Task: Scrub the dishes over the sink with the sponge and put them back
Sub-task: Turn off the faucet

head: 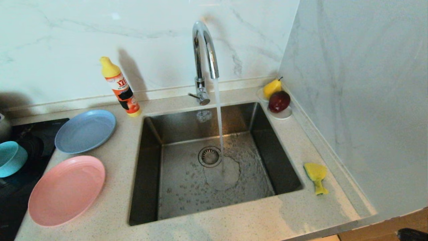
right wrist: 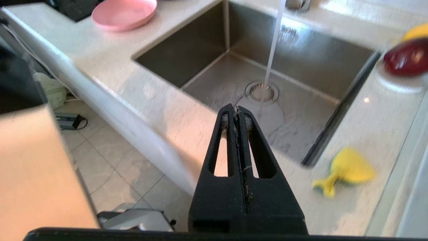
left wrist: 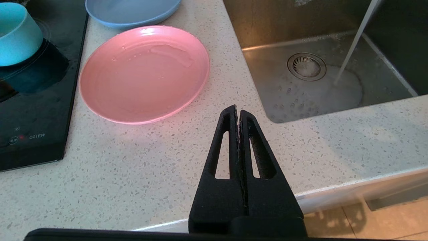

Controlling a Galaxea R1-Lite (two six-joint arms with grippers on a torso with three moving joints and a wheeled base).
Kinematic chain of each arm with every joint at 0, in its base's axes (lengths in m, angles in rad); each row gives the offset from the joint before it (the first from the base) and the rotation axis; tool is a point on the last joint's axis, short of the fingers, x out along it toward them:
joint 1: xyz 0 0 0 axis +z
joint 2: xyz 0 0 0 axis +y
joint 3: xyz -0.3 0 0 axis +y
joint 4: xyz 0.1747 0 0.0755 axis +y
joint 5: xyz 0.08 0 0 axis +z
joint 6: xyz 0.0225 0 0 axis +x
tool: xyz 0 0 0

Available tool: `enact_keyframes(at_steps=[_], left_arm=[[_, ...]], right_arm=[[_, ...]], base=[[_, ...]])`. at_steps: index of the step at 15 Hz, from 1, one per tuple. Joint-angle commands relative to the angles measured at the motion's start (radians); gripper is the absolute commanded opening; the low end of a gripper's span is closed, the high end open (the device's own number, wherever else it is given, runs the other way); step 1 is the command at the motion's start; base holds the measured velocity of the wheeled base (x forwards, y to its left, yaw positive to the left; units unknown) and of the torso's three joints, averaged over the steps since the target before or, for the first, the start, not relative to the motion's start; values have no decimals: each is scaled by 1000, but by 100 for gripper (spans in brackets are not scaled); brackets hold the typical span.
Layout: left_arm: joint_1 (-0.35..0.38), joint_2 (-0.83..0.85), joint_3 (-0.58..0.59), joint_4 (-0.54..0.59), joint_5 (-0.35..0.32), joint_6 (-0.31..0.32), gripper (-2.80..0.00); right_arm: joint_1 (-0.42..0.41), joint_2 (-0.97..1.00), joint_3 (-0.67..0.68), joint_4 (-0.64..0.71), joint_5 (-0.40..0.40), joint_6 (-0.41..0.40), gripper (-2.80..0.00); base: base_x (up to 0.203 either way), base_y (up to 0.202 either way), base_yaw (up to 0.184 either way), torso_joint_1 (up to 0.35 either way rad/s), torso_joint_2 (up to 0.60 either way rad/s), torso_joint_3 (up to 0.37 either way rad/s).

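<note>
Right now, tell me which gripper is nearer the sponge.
Right. The right gripper hangs off the counter's front edge near the sponge; the left gripper is across the sink, by the pink plate.

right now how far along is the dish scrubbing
Looks near the end: pink plate, wet, lies beside the blue plate and teal bowl left of the sink. The sponge lies on the counter right of it. Both grippers, left and right, are shut and empty. The tap is running.
</note>
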Motion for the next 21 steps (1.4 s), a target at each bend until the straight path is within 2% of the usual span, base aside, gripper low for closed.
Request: enact_keyframes(at_steps=[1,5,8,10,13,16,17,20,21], left_arm=[[0,2,18,-1,0,0,-280],[0,2,18,-1,0,0,-280],[0,2,18,-1,0,0,-280],[0,2,18,-1,0,0,-280],[0,2,18,-1,0,0,-280],[1,2,18,-1,0,-1,-280],[1,2,18,-1,0,0,-280],[0,2,18,-1,0,0,-280],[0,2,18,-1,0,-1,-280]], right_arm=[[-88,-136,49,42,22,8,-280],[-243,-332,109,138,16,73,-280],[-335,-409,180,158,-55,79,-280],[-343,-436,217,155,-135,81,-280],[-335,-601,210,293,-278,75,-280],[-332,-614,216,361,-515,70,-280],[-332,-613,216,384,-534,64,-280],[-332,-613,198,504,-491,54,-280],[-332,-613,202,491,-490,66,-280]], base=[[0,0,0,0,0,0],[0,0,0,0,0,0],[0,0,0,0,0,0],[0,0,0,0,0,0],[0,0,0,0,0,0],[0,0,0,0,0,0],[0,0,0,0,0,0],[0,0,0,0,0,0],[0,0,0,0,0,0]])
